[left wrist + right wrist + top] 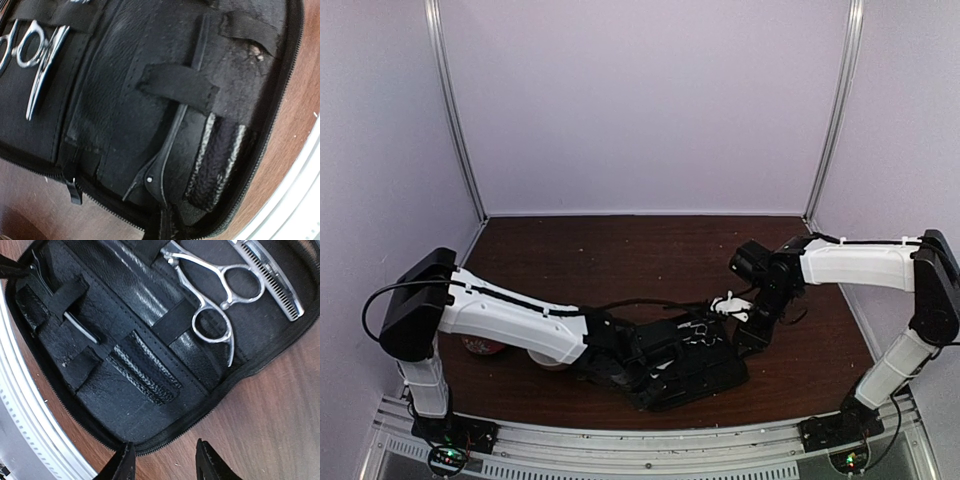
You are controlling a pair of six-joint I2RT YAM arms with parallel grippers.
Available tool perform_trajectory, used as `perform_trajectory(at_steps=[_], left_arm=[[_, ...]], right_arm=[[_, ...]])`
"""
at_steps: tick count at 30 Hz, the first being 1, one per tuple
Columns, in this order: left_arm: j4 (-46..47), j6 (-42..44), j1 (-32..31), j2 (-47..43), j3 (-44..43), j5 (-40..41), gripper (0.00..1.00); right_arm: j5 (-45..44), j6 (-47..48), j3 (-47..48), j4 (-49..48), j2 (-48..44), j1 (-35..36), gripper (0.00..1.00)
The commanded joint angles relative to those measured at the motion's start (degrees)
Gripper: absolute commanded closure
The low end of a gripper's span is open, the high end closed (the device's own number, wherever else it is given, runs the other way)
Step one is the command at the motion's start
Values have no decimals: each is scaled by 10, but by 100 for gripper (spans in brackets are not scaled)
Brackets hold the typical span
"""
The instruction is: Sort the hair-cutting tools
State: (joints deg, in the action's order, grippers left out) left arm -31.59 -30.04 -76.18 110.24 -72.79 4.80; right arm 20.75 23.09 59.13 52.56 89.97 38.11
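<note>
Looks mostly done: scissors (215,305) lie in the open pouch (125,405) on the counter (260,415), toothed blade (275,280) beside them, black stick (172,132) under its loop; left hand (638,352) pressed together, right hand (165,465) spread, holding nothing.

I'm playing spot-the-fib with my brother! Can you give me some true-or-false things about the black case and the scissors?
1. The black case lies open on the wooden table. True.
2. The silver scissors lie on the bare table. False: they are tucked inside the case.
3. The right gripper is holding the scissors. False: its fingers are apart with nothing between them, just off the case's edge.
4. A thin black tool sits under a strap in the case. True.
</note>
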Motion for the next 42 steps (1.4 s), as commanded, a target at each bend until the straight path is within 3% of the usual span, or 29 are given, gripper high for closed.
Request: perform_trajectory(at_steps=[1, 19, 33, 42], left_arm=[[-13, -59, 7, -23, 13, -15, 100], [0, 13, 20, 57, -70, -52, 100], [10, -6, 20, -23, 32, -41, 100], [30, 58, 20, 13, -9, -61, 100]], right_arm=[[17, -4, -10, -1, 9, -2, 58], [23, -8, -15, -9, 36, -2, 57], [3, -6, -15, -11, 57, -3, 56], [2, -5, -16, -15, 60, -3, 56]])
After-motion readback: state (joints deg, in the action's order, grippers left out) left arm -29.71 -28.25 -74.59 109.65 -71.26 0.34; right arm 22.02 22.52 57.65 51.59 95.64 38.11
